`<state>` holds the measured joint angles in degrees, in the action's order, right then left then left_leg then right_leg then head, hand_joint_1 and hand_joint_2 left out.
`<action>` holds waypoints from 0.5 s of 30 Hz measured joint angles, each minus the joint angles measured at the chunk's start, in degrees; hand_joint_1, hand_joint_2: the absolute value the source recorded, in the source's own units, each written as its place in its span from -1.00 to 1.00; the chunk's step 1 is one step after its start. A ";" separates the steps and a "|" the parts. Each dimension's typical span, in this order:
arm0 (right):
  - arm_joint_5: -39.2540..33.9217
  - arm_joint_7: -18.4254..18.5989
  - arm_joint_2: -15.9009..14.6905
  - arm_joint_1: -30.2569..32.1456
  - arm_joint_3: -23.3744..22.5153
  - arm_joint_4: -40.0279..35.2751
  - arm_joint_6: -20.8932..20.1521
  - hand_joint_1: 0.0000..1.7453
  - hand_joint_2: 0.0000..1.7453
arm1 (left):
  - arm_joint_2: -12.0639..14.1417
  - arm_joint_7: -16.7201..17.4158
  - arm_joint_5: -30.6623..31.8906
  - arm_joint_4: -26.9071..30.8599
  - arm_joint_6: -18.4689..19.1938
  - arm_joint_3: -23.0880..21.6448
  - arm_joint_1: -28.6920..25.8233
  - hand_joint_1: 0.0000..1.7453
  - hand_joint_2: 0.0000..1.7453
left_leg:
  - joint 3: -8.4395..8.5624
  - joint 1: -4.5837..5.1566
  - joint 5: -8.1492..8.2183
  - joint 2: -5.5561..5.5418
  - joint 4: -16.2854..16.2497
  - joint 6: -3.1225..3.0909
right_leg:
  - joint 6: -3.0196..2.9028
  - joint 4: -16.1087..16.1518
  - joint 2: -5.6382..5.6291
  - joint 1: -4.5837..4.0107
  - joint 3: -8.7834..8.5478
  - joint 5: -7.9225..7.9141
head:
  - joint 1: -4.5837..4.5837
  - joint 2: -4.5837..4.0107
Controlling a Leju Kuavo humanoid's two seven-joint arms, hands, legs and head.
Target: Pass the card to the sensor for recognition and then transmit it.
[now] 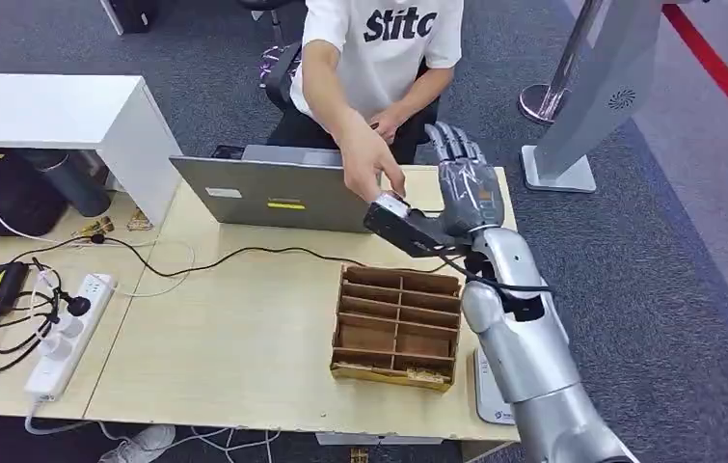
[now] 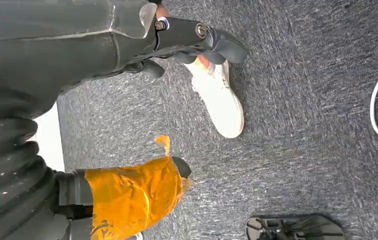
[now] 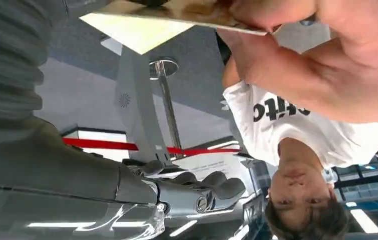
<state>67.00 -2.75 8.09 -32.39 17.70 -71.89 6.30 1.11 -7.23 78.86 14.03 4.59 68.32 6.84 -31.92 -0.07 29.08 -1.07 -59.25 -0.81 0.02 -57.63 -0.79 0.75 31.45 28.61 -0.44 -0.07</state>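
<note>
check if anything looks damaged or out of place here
The left hand's thumb is wrapped in crinkled orange tape with a loose end sticking up, like a makeshift patch. Cables lie tangled beside the power strip.

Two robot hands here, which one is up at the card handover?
The right hand, raised over the table's far edge with fingers extended beside the person's hand on the card. The left hand hangs over carpet.

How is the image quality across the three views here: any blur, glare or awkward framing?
Head view: even light, sharp; the right hand and the person's hand read clearly. Right wrist view: the person's hand looms close and soft over the thin pale card; ceiling lights glare. Left wrist view: grey carpet slightly smeared.
</note>
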 joint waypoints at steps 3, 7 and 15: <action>-3.42 -1.05 0.88 0.01 -0.72 0.00 -1.32 1.00 1.00 | 0.00 0.04 0.00 0.00 -0.02 0.00 0.03 -1.00 1.00 | 0.02 0.00 0.00 0.03 0.00 0.00 | 0.00 0.00 -0.03 0.00 0.00 0.00 | 0.00 0.00; -6.04 -2.01 1.49 0.05 -1.09 -0.31 -2.06 1.00 1.00 | 0.02 0.13 -0.02 0.00 -0.09 0.00 0.04 -1.00 1.00 | 0.02 0.00 0.00 0.03 0.00 0.00 | 0.00 0.00 -0.02 0.00 0.01 0.00 | 0.00 0.00; -8.95 -3.13 1.88 0.11 -2.14 -1.49 -2.78 1.00 1.00 | 0.04 0.22 -0.11 -0.02 -0.24 0.00 0.01 -1.00 1.00 | 0.01 0.00 0.00 0.03 0.00 0.00 | 0.00 0.00 -0.02 0.00 0.01 0.00 | 0.00 0.00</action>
<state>58.05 -5.88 9.97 -32.28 15.56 -73.37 3.52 1.16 -7.02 78.75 14.01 4.35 68.32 6.86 -31.92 -0.07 29.08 -1.03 -59.25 -0.81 0.01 -57.63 -0.81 0.75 31.46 28.61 -0.44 -0.07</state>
